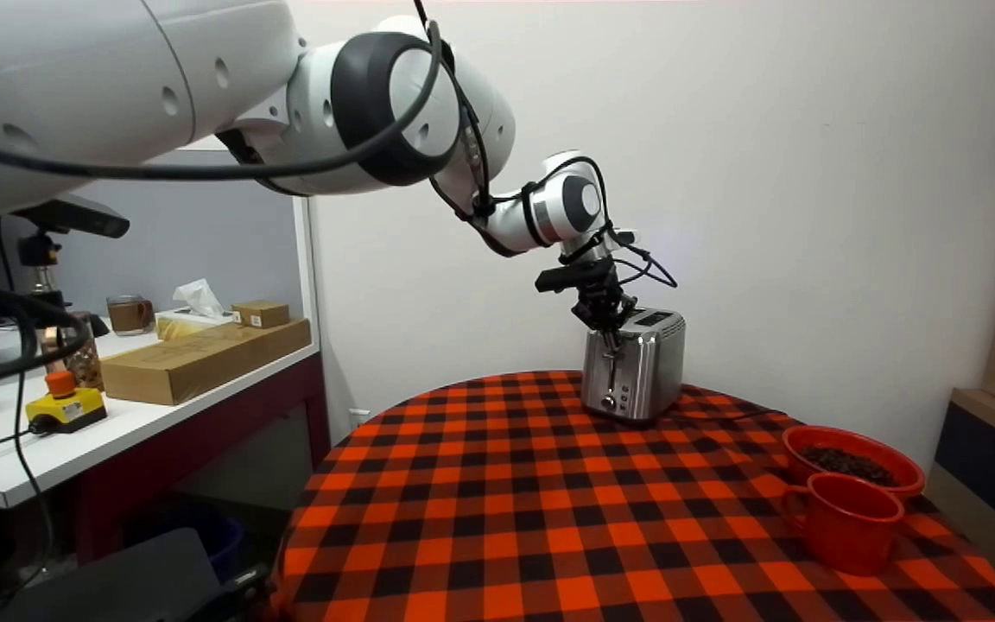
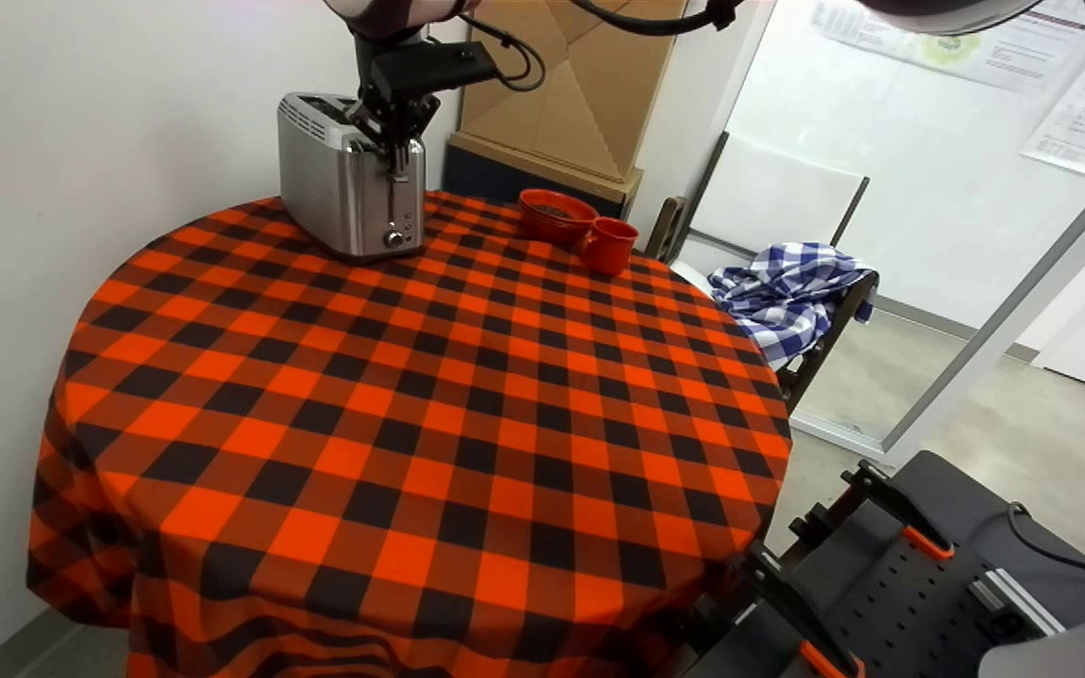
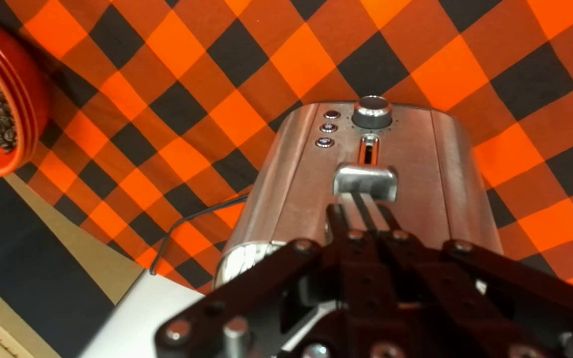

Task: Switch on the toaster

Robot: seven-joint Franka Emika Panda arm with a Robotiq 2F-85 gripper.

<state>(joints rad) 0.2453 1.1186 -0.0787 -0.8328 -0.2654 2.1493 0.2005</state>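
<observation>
The toaster (image 1: 657, 371) is a shiny silver box standing upright near the wall edge of the table. It also shows in an exterior view (image 2: 316, 169) and in the wrist view (image 3: 301, 199). Its end panel has a silver lever (image 3: 365, 180) high in a vertical slot, with a knob (image 3: 372, 112) and several small buttons near the slot's lower end. My gripper (image 3: 358, 198) points down at this panel. Its fingers are closed together with nothing between them. The fingertips are at the lever's upper edge; I cannot tell for certain whether they touch it.
A red bowl (image 1: 852, 462) of dark beans and a red cup (image 1: 856, 527) stand on the checked tablecloth (image 1: 497, 518). The toaster's cord (image 3: 187, 218) runs across the cloth. A wall (image 1: 463, 285) rises close behind the toaster. Cardboard (image 2: 552, 94) stands beyond the bowl.
</observation>
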